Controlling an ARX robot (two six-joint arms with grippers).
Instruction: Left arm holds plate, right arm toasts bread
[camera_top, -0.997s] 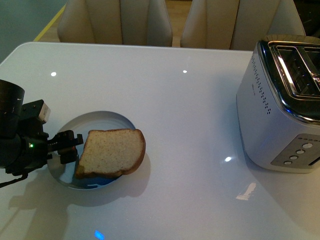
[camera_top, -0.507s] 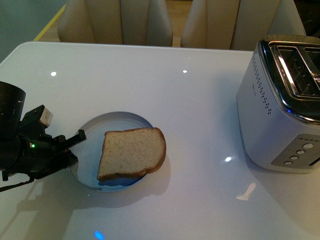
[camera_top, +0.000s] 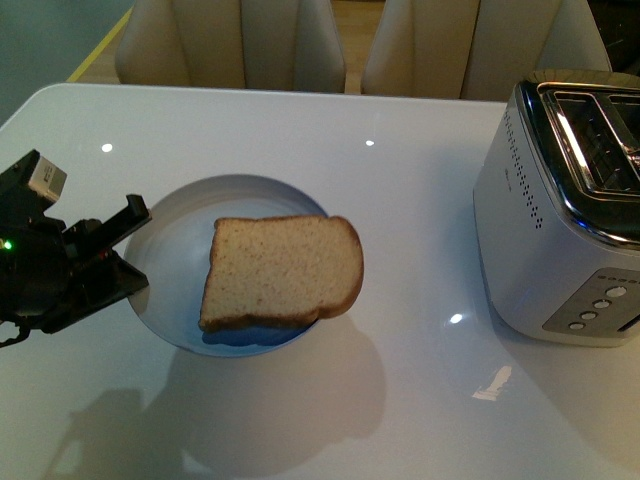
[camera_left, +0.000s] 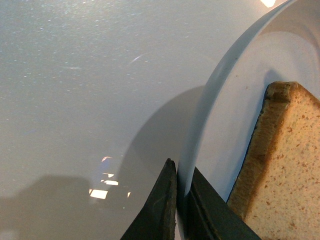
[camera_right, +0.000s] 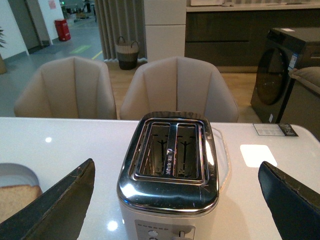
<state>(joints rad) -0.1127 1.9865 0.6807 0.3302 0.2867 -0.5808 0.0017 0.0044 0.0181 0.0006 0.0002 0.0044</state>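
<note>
Single bread slice (camera_top: 283, 270) on plate (camera_top: 175, 235)

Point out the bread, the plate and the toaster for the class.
bread (camera_top: 285, 270): front view, middle of the slice's top face.
plate (camera_top: 175, 250): front view, bare surface beside the slice.
toaster (camera_right: 172, 152): right wrist view, chrome strip between its two slots.
</note>
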